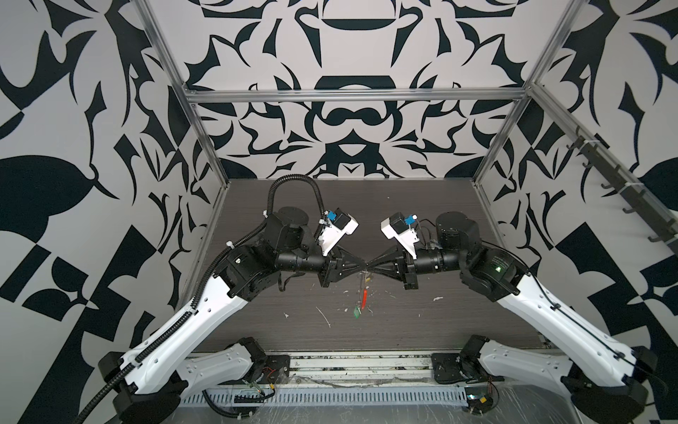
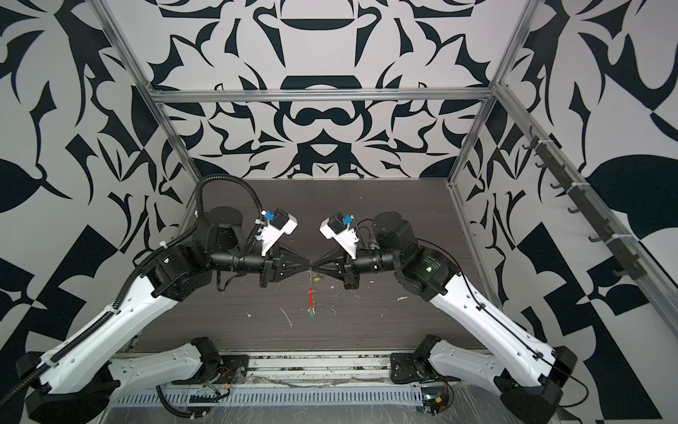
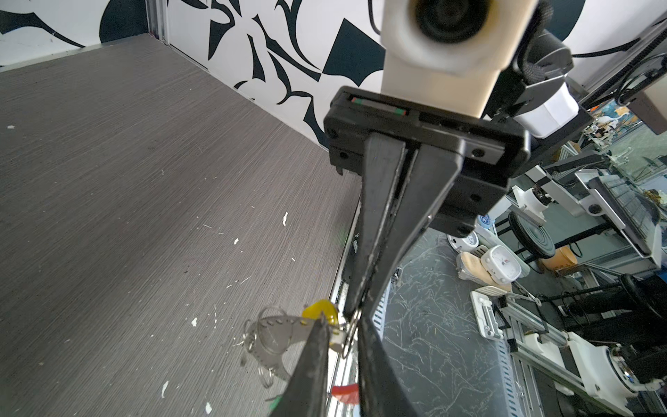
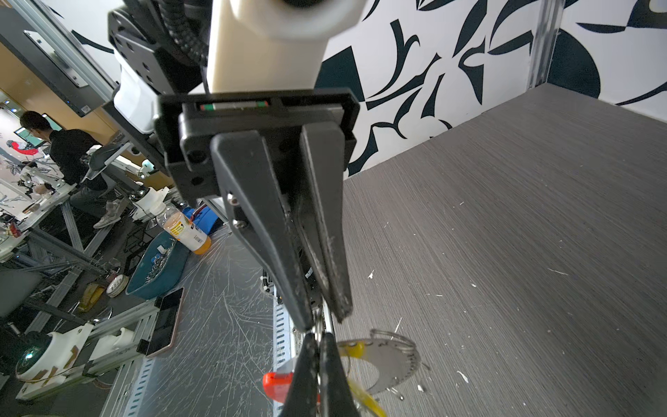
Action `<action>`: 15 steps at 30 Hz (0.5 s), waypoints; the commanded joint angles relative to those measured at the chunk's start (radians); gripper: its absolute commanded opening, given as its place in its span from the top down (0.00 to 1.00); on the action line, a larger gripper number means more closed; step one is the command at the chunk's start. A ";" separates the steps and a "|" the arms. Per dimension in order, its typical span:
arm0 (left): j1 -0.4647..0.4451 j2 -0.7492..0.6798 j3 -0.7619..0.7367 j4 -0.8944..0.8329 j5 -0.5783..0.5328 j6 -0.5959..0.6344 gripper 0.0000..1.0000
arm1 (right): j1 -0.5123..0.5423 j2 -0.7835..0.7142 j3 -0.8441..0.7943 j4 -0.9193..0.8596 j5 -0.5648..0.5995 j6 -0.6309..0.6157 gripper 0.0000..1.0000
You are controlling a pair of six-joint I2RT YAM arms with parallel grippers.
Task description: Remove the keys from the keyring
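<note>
Two grippers meet tip to tip above mid-table. The right gripper [image 1: 373, 267] is pinched shut on the keyring [image 1: 364, 298], which hangs beneath them with the green tag [image 1: 356, 312] lowest. The left gripper [image 1: 361, 265] is nearly closed round the wire, though I cannot tell if it bites. It should clamp close beside the other, then part the coil gently.

- No legible word, number or brand anywhere
- Clear plastic bottle of orange drink [image 4: 184, 233]: yellow label and barcode too small to read
- White square plastic timer [image 3: 502, 264]: dial marks blurred
</note>
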 commanded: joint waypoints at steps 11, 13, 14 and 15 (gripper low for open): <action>-0.001 0.029 0.041 -0.062 0.041 0.022 0.80 | -0.004 -0.008 0.051 0.037 0.001 -0.009 1.00; -0.001 0.031 0.041 -0.067 0.038 0.021 0.79 | -0.005 -0.010 0.051 0.038 0.003 -0.009 1.00; -0.001 0.028 0.041 -0.068 0.037 0.021 0.78 | -0.003 -0.010 0.051 0.038 0.003 -0.009 1.00; -0.001 0.028 0.039 -0.068 0.036 0.021 0.78 | -0.004 -0.011 0.051 0.038 0.004 -0.008 1.00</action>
